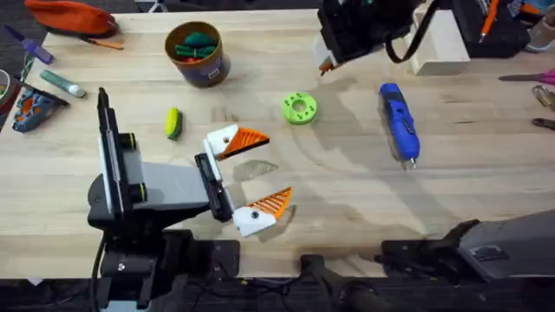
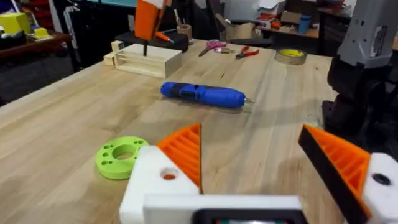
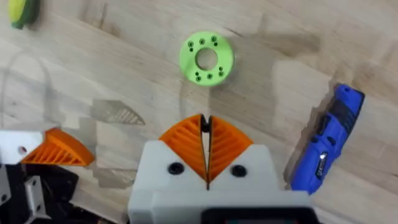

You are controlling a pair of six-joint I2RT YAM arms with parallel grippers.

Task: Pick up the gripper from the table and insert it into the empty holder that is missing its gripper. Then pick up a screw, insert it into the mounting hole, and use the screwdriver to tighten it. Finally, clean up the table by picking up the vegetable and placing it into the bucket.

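Observation:
My left gripper (image 1: pixel 279 165) (image 2: pixel 252 130) rests open low over the table's near middle. On its far finger the orange gripper wedge (image 1: pixel 250 139) sits in the white holder (image 1: pixel 223 139), and the mounting hole (image 2: pixel 168 176) shows orange inside. I cannot make out a screw in it. The blue screwdriver (image 1: pixel 399 121) (image 2: pixel 202 94) (image 3: pixel 323 146) lies to the right. The yellow-green vegetable (image 1: pixel 173 123) (image 3: pixel 22 12) lies near the tan bucket (image 1: pixel 198 54), which holds green and red items. My right gripper (image 3: pixel 205 127) (image 1: pixel 325 62) (image 2: pixel 149 18) hangs shut on a small black screw high above the green disc.
A green round disc with holes (image 1: pixel 299 108) (image 3: pixel 206 58) lies mid-table. A pale wooden rack (image 1: pixel 442 43) stands at the back right. An orange pouch (image 1: pixel 69 17) and small tools sit far left, with pliers and scissors (image 1: pixel 542 87) at the right edge.

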